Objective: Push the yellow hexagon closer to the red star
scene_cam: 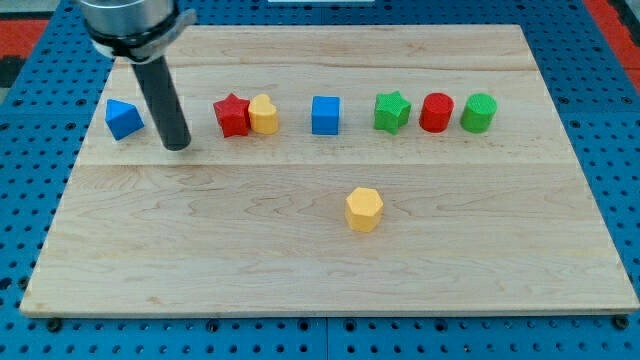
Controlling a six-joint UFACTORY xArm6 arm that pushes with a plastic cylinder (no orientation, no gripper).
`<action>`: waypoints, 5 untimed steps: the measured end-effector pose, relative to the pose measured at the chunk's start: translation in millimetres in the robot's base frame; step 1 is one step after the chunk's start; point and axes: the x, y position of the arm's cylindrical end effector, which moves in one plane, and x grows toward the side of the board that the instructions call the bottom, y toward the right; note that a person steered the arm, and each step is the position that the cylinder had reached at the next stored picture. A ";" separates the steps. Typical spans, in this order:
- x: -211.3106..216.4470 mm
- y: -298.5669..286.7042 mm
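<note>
The yellow hexagon [364,209] lies alone on the wooden board, below the row of blocks and right of centre. The red star [232,115] sits in the row at the upper left, touching a yellow heart-shaped block [264,114] on its right. My tip [176,146] rests on the board just left of the red star, between it and a blue block [123,118]. The tip is far to the upper left of the yellow hexagon.
The row continues to the right with a blue cube [325,115], a green star [392,111], a red cylinder [436,112] and a green cylinder [479,113]. The wooden board [200,260] lies on a blue pegboard.
</note>
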 end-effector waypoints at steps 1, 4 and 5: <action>-26.6 17.3; 39.2 109.2; 44.8 245.1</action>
